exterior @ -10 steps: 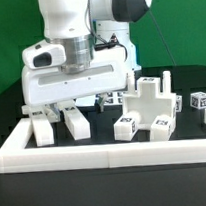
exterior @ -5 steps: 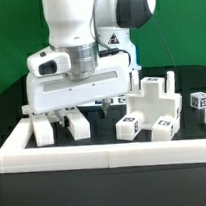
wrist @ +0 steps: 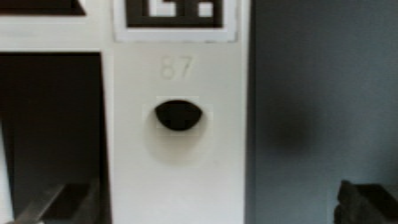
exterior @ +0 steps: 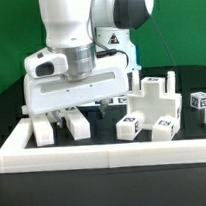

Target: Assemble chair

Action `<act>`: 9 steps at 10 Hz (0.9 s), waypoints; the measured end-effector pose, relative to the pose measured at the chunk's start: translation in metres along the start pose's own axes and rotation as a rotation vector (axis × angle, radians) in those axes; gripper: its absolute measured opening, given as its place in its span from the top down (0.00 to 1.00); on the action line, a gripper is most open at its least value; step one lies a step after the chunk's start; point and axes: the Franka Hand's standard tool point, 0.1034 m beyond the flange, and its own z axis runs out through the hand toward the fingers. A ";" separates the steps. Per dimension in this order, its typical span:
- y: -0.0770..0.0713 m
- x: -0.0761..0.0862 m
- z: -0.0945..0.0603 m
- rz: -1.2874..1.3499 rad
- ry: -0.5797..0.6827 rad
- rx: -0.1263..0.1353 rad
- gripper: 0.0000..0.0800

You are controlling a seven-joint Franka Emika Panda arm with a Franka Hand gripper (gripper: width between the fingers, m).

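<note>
Loose white chair parts lie on the black table. In the exterior view two tagged blocks [exterior: 41,129] [exterior: 76,123] sit at the left. A joined blocky piece [exterior: 151,105] with upright posts stands right of the middle. My gripper [exterior: 80,111] hangs low over the left blocks, and its broad white hand hides what is under it. The wrist view shows a white slab [wrist: 178,150] with a round dark hole [wrist: 176,116] and a tag [wrist: 175,15]. The gripper [wrist: 214,205] is open, one dark finger [wrist: 63,205] on each side of the slab, not touching it.
A long low white border wall [exterior: 105,151] runs along the front, with a side wall [exterior: 14,138] at the exterior view's left. A small tagged cube [exterior: 199,100] sits at the far right. Black table surface shows between the parts.
The hand has sunk a little lower over the left blocks. The jaws have stayed open and the joined blocky piece has shifted a little to the right.
</note>
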 end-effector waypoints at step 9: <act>0.006 -0.005 0.006 -0.028 0.033 -0.007 0.19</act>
